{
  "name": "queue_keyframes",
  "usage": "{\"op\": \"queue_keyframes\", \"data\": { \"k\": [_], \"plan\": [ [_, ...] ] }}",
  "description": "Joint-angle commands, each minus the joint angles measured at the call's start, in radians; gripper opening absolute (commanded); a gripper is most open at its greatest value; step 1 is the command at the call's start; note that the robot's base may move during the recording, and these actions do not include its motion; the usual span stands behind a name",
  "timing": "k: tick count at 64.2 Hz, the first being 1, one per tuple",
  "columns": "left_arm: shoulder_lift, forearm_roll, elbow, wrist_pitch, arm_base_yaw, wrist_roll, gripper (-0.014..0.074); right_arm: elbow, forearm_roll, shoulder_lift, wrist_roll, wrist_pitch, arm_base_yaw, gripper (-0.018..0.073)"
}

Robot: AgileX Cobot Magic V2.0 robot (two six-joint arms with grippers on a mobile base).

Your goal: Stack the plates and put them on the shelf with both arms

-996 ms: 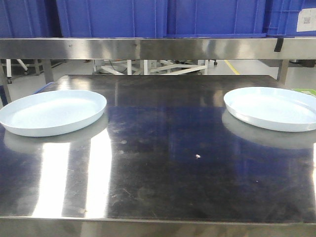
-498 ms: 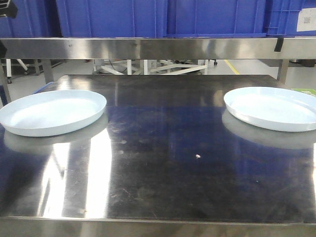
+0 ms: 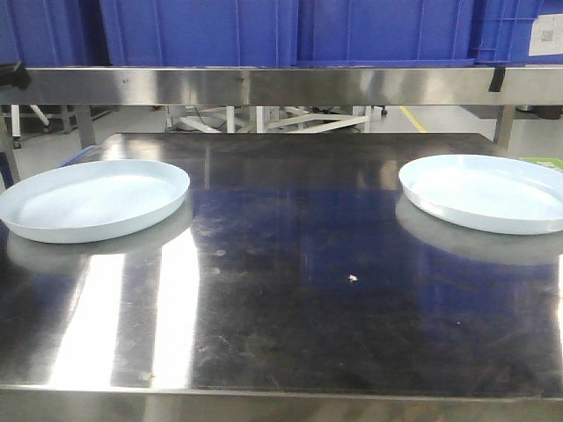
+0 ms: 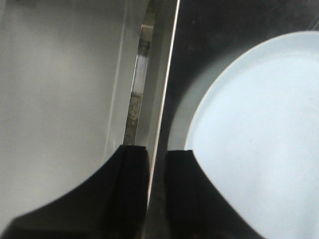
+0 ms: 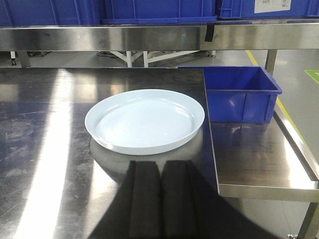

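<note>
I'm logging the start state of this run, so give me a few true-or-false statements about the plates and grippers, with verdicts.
1. The two plates are already stacked. False: the left plate and the right plate lie far apart on the steel table.
2. Both plates are empty. True.
3. Blue bins stand on the shelf above the table. True.
4. The right gripper holds a plate. False: it holds nothing and sits short of the right plate's near rim.
</note>
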Motion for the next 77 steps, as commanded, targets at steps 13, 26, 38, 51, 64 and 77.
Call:
{"op": "queue_keyframes", "data": {
  "k": [13,26,38,51,64,77],
  "plan": [
    [-0.037,-0.078,-0.035,-0.038,-0.013,0.01,0.0393,-0.001,-0.005,-0.019,-0.005,-0.089,-0.005,0.0055],
    [-0.006,-0.076,-0.038,-0.04,-0.039,0.01,0.0393,-0.001,-0.005,-0.019,-0.005,-0.089,-0.005,0.0055],
    [0.03,-0.06,-0.046,-0.04,-0.06,0.011,0.0393,-0.001,-0.005,-0.019,-0.005,-0.089,-0.005,0.0055],
    [0.037,-0.048,-0.046,-0.038,-0.065,0.011,0.0385,-0.001,-0.005,-0.019,-0.005,-0.089,-0.005,0.0055],
    [0.039,-0.047,-0.046,-0.038,-0.065,0.011,0.0271,-0.001,-0.005,-0.019,-0.005,-0.089,-0.005,0.0055],
    [0.039,-0.047,-0.046,-0.038,-0.065,0.011,0.0136,-0.001,-0.005,-0.019,-0.005,-0.089,-0.005,0.0055]
  ]
}}
